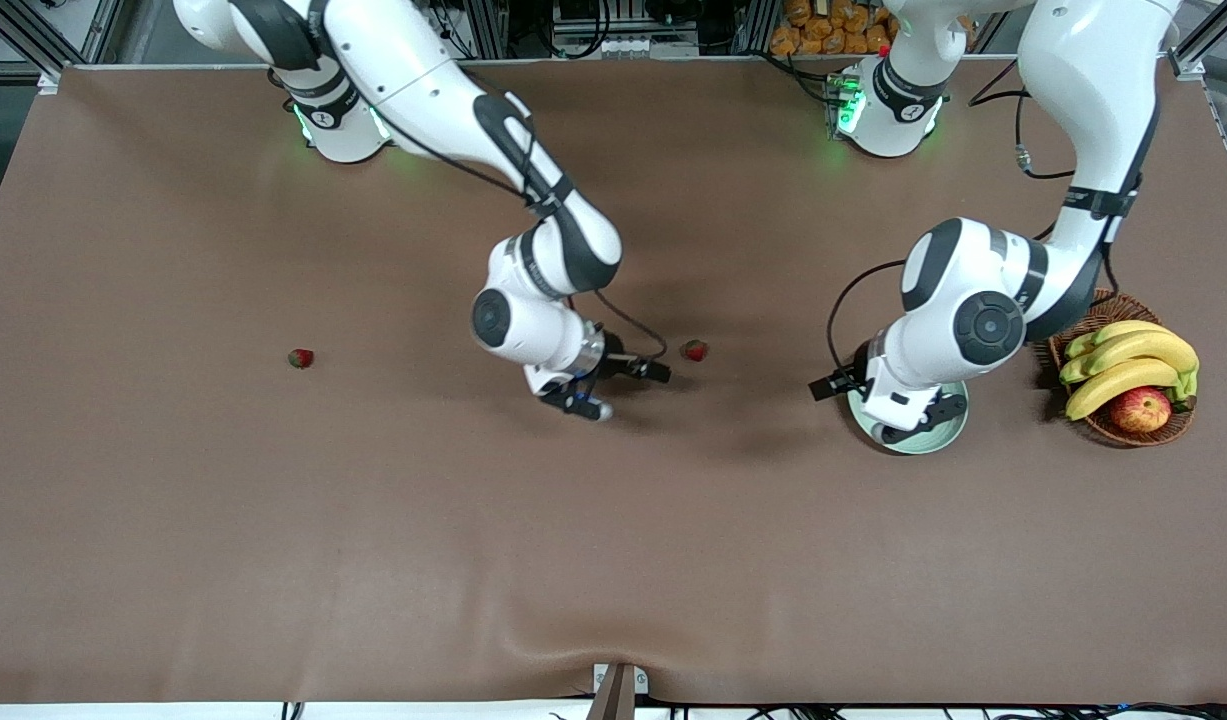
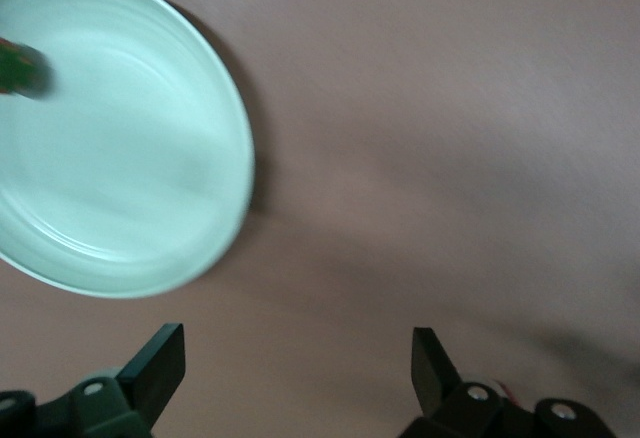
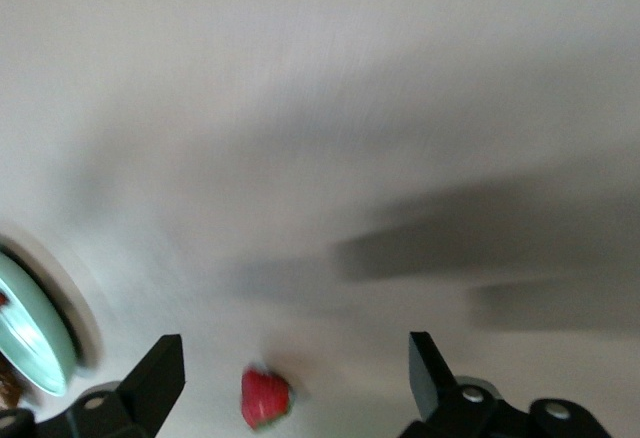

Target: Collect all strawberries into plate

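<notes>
Left gripper (image 2: 298, 373) hangs spread and empty above the plate (image 1: 948, 436), which holds one strawberry (image 2: 20, 68). Right gripper (image 3: 290, 378), spread and empty, hovers beside a second strawberry (image 1: 694, 350) on the table (image 1: 613, 560). A third (image 1: 300, 358) lies well apart, toward the right arm's end.

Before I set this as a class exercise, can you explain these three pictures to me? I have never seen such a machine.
Two white robot arms stand at a brown table. The wide picture looks down from a high camera facing them; the two close-ups come from cameras on the arms' wrists.

The right gripper is over the middle of the table, open and empty, close to one strawberry, which its wrist camera also shows. The left gripper is over a pale green plate, open, holding nothing. Its wrist view shows something red and green on the plate, likely a strawberry. Another strawberry lies toward the right arm's end. A wicker basket with bananas and an apple sits beside the plate.
</notes>
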### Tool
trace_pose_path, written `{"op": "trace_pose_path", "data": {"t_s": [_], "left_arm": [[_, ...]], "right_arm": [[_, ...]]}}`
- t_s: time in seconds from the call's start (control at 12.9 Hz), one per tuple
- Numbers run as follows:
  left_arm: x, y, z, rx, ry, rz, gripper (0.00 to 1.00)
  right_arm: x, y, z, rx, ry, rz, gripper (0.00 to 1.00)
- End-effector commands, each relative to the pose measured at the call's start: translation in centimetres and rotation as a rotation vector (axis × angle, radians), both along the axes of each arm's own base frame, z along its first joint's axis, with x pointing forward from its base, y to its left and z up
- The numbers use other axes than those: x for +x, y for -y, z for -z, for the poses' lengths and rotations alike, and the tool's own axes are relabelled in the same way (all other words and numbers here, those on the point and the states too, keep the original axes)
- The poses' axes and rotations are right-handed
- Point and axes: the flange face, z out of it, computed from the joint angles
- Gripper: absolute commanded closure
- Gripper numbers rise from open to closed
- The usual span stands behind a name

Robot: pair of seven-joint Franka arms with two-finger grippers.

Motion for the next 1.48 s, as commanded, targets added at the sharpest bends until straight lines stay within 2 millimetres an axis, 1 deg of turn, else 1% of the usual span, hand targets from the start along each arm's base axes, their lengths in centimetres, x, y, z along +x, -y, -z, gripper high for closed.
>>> {"op": "trace_pose_path", "data": {"t_s": [0.0, 0.08, 0.16, 0.23, 0.31, 0.39, 0.47, 0.54, 0.62, 0.7, 0.78, 0.85, 1.01, 1.24, 1.32, 1.4], "left_arm": [[-0.5, 4.6, -0.3, -0.043, -0.012, -0.009, 0.0], [-1.3, 6.6, -0.5, -0.039, -0.01, 0.008, 0.0], [-2.5, 9.2, -0.4, -0.026, -0.001, 0.047, 0.0], [-3.1, 10.6, 0.0, -0.03, 0.006, 0.056, 0.0], [-3.2, 11.6, 0.4, -0.038, 0.024, 0.036, 0.0], [-4.4, 13.8, 1.4, -0.038, 0.024, 0.047, 0.0], [-5.7, 15.9, 2.5, -0.025, 0.022, 0.08, 0.0], [-6.4, 16.9, 3.6, 0.0, 0.032, 0.108, 0.0], [-6.6, 17.2, 4.8, 0.027, 0.052, 0.147, 0.0], [-7.1, 18.0, 6.0, 0.029, 0.063, 0.162, 0.0], [-8.0, 19.5, 7.2, 0.015, 0.068, 0.15, 0.03], [-8.3, 20.3, 8.6, 0.004, 0.071, 0.112, 0.05], [-8.6, 20.6, 10.3, 0.004, 0.083, 0.091, 0.09], [-9.2, 20.5, 11.1, 0.02, 0.073, 0.087, 0.1], [-9.2, 20.4, 11.2, 0.023, 0.069, 0.085, 0.11], [-9.2, 20.4, 11.2, 0.024, 0.068, 0.085, 0.19]], "right_arm": [[3.7, 8.5, -3.2, -0.011, -0.087, -0.001, 0.0], [5.2, 12.3, -3.8, -0.056, -0.104, -0.026, 0.0], [6.4, 16.5, -4.4, -0.127, -0.124, -0.068, 0.0], [7.6, 20.7, -5.4, -0.201, -0.126, -0.098, 0.0], [8.3, 24.6, -6.1, -0.29, -0.123, -0.14, 0.0], [8.8, 28.2, -6.2, -0.367, -0.122, -0.203, 0.0], [9.3, 31.7, -6.1, -0.418, -0.112, -0.263, 0.0], [9.6, 34.8, -6.0, -0.428, -0.097, -0.306, 0.0], [9.7, 37.8, -5.4, -0.411, -0.093, -0.339, 0.0], [9.3, 40.5, -4.5, -0.394, -0.104, -0.36, 0.0], [9.1, 42.8, -3.8, -0.382, -0.108, -0.368, 0.0], [8.9, 44.4, -3.2, -0.373, -0.112, -0.37, 0.0], [8.2, 46.6, -2.1, -0.383, -0.133, -0.366, 0.0], [6.5, 49.1, -0.4, -0.447, -0.196, -0.394, 0.0], [5.6, 49.6, 0.6, -0.444, -0.223, -0.39, 0.0], [4.7, 50.1, 1.4, -0.441, -0.251, -0.387, 0.0]]}}
